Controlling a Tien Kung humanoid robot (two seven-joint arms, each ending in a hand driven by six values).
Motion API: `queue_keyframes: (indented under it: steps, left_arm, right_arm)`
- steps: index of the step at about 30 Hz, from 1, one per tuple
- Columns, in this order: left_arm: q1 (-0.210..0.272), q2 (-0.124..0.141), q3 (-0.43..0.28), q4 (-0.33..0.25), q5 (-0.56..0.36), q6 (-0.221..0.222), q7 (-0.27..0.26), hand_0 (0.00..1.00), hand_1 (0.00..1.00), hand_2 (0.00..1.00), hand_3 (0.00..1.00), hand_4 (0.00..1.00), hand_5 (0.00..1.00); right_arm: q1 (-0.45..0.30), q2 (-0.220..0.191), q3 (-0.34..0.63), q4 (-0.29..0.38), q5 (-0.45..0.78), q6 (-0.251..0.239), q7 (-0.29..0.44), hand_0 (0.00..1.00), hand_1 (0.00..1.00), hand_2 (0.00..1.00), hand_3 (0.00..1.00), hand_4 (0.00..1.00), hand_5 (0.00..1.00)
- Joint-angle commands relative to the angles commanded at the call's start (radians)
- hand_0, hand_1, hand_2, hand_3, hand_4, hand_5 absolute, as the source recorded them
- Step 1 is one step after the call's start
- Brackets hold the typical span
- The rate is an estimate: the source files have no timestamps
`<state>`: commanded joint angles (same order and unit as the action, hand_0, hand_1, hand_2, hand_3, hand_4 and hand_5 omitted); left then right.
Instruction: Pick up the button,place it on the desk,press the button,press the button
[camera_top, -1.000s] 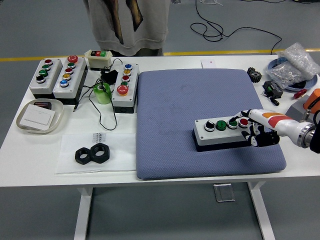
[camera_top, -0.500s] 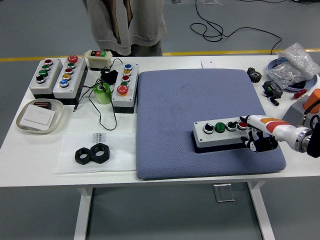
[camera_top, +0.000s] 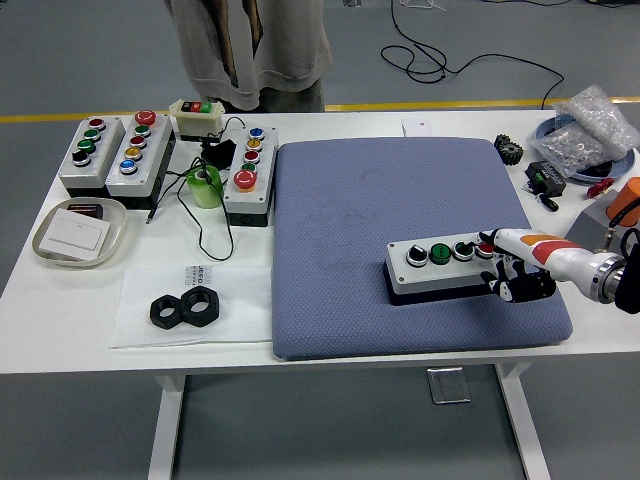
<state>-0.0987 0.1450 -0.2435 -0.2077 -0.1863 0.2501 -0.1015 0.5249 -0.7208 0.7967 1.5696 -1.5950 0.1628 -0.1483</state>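
Note:
A grey button box with several buttons lies on the blue mat at the right. My right hand comes in from the right edge. Its white index finger rests on the red button at the box's right end. The other fingers are curled under, beside the box's right end. The hand holds nothing. My left hand is out of view.
Several other button boxes stand at the back left beside a green tape roll. A tray and two black nuts lie at the left. Small parts and a bag sit at the far right. A person stands behind the table.
My right hand slid slightly left and down, bringing the index finger onto the red button. The button box shifted a little left on the mat. The person shifted slightly.

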Motion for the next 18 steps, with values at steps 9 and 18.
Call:
queue_keyframes:
  steps: [9,18]
  left_arm:
    - [-0.003,0.001,0.006,0.0,-0.01,-0.001,-0.002,0.724,0.83,0.881,0.832,0.645,0.998]
    - [-0.005,0.001,0.01,0.0,-0.016,-0.001,-0.004,0.719,0.83,0.881,0.831,0.648,0.998]
  right_arm:
    - [-0.015,-0.016,0.087,0.038,0.068,-0.093,0.001,0.279,0.112,0.258,0.837,0.572,0.002]
    - [-0.034,-0.01,0.174,0.001,0.11,-0.19,-0.052,0.364,0.418,0.665,0.998,0.599,0.27]
